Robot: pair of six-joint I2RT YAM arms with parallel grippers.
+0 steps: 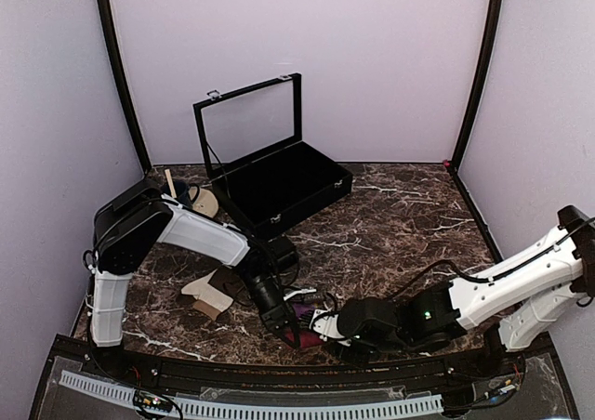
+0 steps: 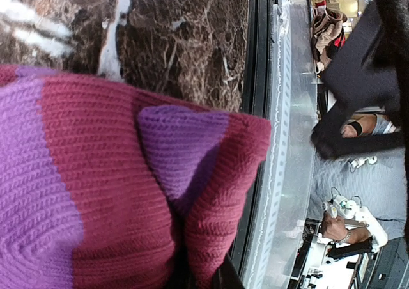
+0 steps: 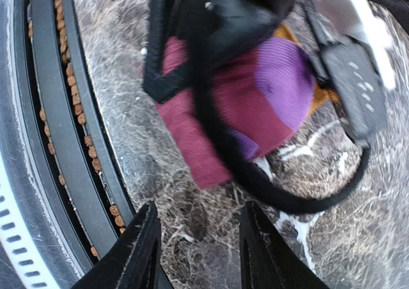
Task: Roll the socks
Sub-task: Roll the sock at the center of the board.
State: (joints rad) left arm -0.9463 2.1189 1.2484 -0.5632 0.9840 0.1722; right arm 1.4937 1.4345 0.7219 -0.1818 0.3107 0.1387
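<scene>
Magenta-and-purple knitted sock [image 2: 96, 193] on dark marble worktop [image 3: 332, 238], bunched fold apparently pinched in left pincer [image 1: 284, 329]. Right pincer [image 3: 198, 212] part open, empty, sock just ahead of it. Best: pin loose end with right, turn left slowly, roll tight.

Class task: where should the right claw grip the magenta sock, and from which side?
Probably the near corner of the magenta sock, which faces the right claw; come straight ahead. That corner is uncovered, while the left claw sits over the far end.
</scene>
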